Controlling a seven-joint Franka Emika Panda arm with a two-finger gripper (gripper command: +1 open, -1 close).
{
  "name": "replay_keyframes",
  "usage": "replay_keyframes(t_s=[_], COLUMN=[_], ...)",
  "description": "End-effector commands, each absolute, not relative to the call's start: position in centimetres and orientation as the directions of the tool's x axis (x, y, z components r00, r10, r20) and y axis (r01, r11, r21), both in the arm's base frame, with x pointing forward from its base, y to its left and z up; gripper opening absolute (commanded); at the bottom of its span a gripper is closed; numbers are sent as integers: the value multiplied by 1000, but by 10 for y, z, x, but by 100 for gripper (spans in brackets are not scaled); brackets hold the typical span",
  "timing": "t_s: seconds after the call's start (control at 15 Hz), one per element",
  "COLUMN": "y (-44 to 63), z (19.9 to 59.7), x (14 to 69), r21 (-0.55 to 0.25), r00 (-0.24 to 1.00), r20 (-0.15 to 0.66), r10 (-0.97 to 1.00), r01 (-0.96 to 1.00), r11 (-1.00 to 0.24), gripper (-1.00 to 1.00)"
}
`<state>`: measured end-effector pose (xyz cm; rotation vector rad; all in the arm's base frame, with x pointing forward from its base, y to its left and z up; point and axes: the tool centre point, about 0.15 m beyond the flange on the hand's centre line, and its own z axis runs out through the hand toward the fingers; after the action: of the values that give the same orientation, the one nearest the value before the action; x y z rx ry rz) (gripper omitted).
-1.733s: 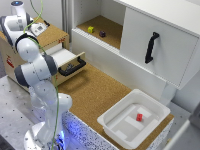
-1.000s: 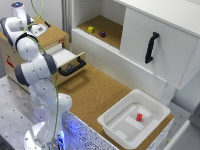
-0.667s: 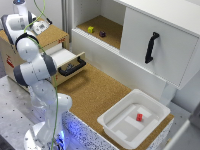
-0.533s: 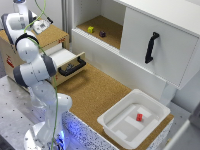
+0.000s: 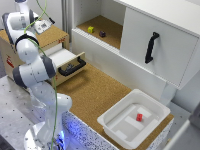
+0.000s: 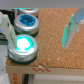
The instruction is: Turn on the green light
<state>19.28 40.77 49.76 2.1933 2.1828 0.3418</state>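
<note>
Claw [image 6: 39, 30] fingers spread apart, gripping nothing, hovering over cork top of wooden box [image 5: 50, 36]. Green light [image 6: 23, 46] glowing beside one finger [image 6: 8, 28], near box edge; blue button [image 6: 27, 22] just behind it. Open drawer [image 5: 70, 61] below. White bin [image 5: 113, 120] on bench [image 5: 92, 92], well apart, holds red block [image 5: 139, 117].

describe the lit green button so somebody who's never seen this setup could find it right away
Find the cork-topped box below the gripper. Round, metal-rimmed buttons sit side by side near its edge. The green button is the glowing one beside the gripper's finger; its neighbour, the blue button, looks duller.
</note>
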Motion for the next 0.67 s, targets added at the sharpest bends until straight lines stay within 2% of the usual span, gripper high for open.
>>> replay_keyframes(t_s=[0.0,0.27,0.6], y=[382,355,313], z=[488,465,464], x=[210,232,280], r21=[147,144,142], r00=[84,191,384], r20=[145,118,161], r10=[986,974,909], r01=[983,968,902], r11=[-106,-207,-407], gripper=[100,100,100])
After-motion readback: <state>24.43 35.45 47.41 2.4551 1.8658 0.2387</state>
